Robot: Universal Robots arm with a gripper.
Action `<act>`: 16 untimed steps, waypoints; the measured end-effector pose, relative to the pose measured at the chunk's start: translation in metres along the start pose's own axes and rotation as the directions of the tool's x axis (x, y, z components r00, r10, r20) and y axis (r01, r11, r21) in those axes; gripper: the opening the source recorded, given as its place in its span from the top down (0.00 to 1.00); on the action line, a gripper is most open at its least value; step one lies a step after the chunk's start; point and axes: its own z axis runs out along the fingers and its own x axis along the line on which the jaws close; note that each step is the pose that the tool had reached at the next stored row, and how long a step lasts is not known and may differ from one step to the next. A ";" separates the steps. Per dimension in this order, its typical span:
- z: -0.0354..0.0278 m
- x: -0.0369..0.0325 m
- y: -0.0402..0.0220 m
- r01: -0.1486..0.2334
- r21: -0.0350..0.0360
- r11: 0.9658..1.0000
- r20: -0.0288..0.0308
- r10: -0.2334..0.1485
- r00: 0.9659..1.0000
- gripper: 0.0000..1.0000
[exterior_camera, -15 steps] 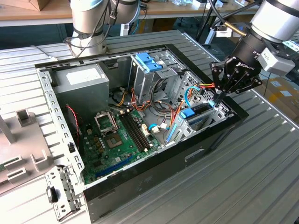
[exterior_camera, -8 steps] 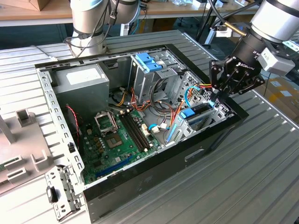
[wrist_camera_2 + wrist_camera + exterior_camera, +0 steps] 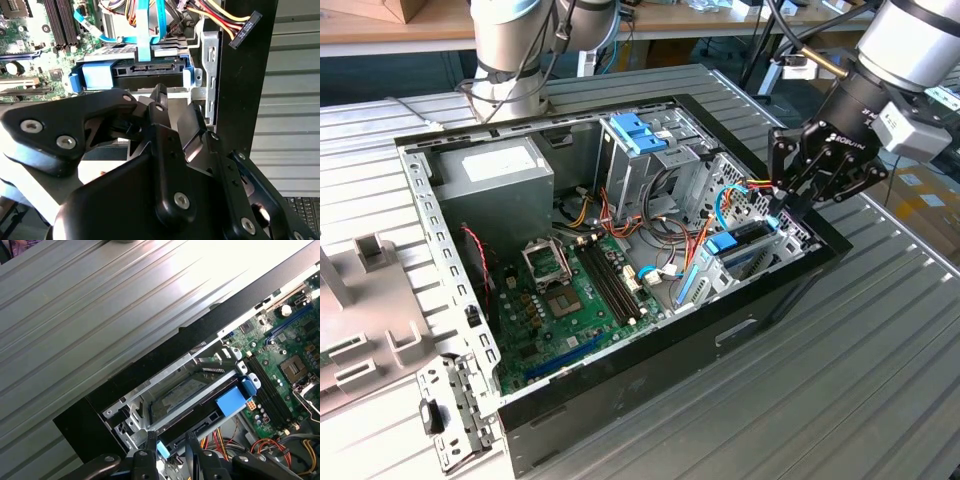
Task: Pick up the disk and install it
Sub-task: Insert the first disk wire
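The disk (image 3: 740,243) lies in the drive cage at the corner of the open computer case (image 3: 650,365) on the exterior view's right, with its blue rails showing. My gripper (image 3: 782,210) reaches down onto the disk's outer end. In the first wrist view the two fingers (image 3: 150,439) straddle that end of the disk (image 3: 200,396), with a blue rail tip between them, and the gripper (image 3: 170,441) is part open. In the second wrist view the gripper (image 3: 175,106) sits against the edge of the disk (image 3: 100,75), where a blue flat cable (image 3: 143,30) runs to the connector.
The grey power supply (image 3: 495,165) and the green motherboard (image 3: 570,290) fill the case. A blue bracket (image 3: 638,132) tops the upper bay. Red and yellow cables (image 3: 755,185) hang beside my gripper. Removed case parts (image 3: 380,340) lie on the ribbed metal table (image 3: 880,380).
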 end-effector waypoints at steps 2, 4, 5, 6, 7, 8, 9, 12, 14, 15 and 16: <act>-0.0002 0.0013 -0.0029 0.000 0.000 1.000 0.000 0.000 1.000 0.64; -0.0001 0.0021 -0.0047 0.000 0.000 1.000 0.000 0.000 1.000 0.64; -0.0001 0.0024 -0.0053 0.000 0.000 1.000 0.000 0.000 1.000 0.64; -0.0002 0.0028 -0.0063 0.000 0.000 1.000 0.000 0.000 1.000 0.64; -0.0002 0.0032 -0.0073 0.000 0.000 1.000 0.000 0.000 1.000 0.64; -0.0002 0.0036 -0.0080 0.000 0.000 1.000 0.000 0.000 1.000 0.64; -0.0003 0.0039 -0.0086 0.000 0.000 1.000 0.000 0.000 1.000 0.64; -0.0003 0.0052 -0.0117 0.001 0.000 1.000 0.000 -0.001 1.000 0.64; -0.0003 0.0058 -0.0132 0.001 0.000 1.000 0.000 -0.001 1.000 0.64; -0.0003 0.0060 -0.0138 0.001 0.000 1.000 0.000 -0.001 1.000 0.64; -0.0004 0.0064 -0.0148 0.001 0.000 1.000 0.000 -0.001 1.000 0.64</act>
